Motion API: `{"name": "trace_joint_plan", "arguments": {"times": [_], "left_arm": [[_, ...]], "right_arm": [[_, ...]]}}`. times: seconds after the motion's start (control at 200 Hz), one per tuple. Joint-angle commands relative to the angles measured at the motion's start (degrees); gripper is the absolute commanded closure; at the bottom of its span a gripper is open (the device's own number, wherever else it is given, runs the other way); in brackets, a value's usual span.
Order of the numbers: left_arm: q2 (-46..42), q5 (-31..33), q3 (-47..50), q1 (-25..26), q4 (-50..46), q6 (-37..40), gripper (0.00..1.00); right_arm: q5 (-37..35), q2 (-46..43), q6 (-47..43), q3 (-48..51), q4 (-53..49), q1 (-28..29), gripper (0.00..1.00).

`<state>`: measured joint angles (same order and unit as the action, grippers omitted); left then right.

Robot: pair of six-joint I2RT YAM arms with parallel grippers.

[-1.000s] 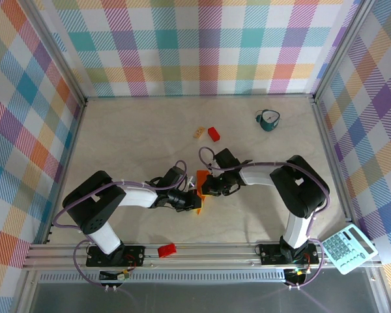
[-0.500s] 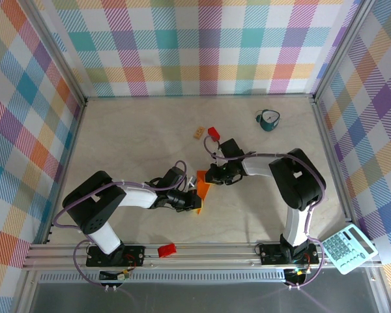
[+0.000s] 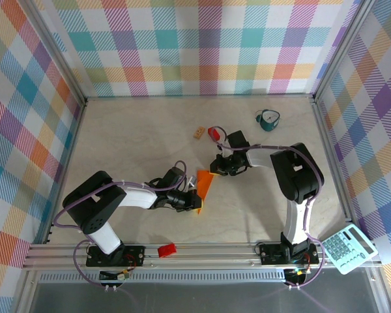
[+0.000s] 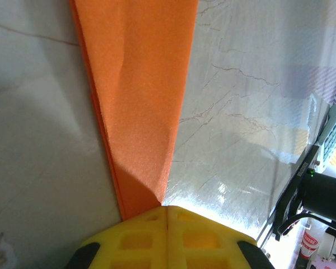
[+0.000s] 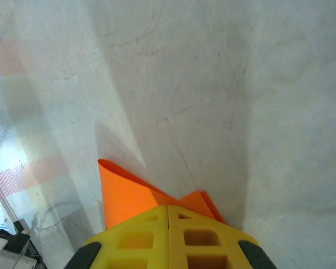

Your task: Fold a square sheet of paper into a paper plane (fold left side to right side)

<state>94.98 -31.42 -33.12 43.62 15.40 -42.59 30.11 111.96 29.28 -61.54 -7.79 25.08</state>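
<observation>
The square sheet of paper (image 3: 205, 180) lies mid-table, folded into a narrow orange wedge. In the left wrist view the paper (image 4: 140, 84) runs as a long tapering strip away from my left gripper (image 4: 167, 208). That gripper's yellow jaws are shut, with the strip's narrow end under their tip. From above, the left gripper (image 3: 195, 202) sits at the paper's near end. My right gripper (image 3: 216, 168) is at the far end, also shut. In its wrist view the paper (image 5: 123, 193) pokes out from under the right gripper (image 5: 168, 208), one flap curling up on the left.
A small red block (image 3: 214, 134) and a tan block (image 3: 199, 132) lie just beyond the right gripper. A teal alarm clock stands at the back right. Another red block (image 3: 166, 250) rests on the front rail, and a calculator (image 3: 348, 248) sits at the right corner.
The right gripper has slid away from me and to the right along the paper, uncovering more of the orange wedge. The left gripper has stayed in place.
</observation>
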Motion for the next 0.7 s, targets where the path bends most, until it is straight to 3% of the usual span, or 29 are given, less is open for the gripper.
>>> {"name": "trace_joint_plan", "arguments": {"times": [0.0, 0.695], "left_arm": [[1.9, 2.2, 3.0, 0.5, -7.9, -0.2, 1.00], [1.4, 2.1, 3.5, 0.5, -5.1, -1.5, 1.00]], "right_arm": [[-4.3, 2.7, -1.8, -1.9, 0.5, -2.6, 0.97], [-2.2, 2.5, -2.0, -7.4, -1.0, -4.5, 0.96]]}}
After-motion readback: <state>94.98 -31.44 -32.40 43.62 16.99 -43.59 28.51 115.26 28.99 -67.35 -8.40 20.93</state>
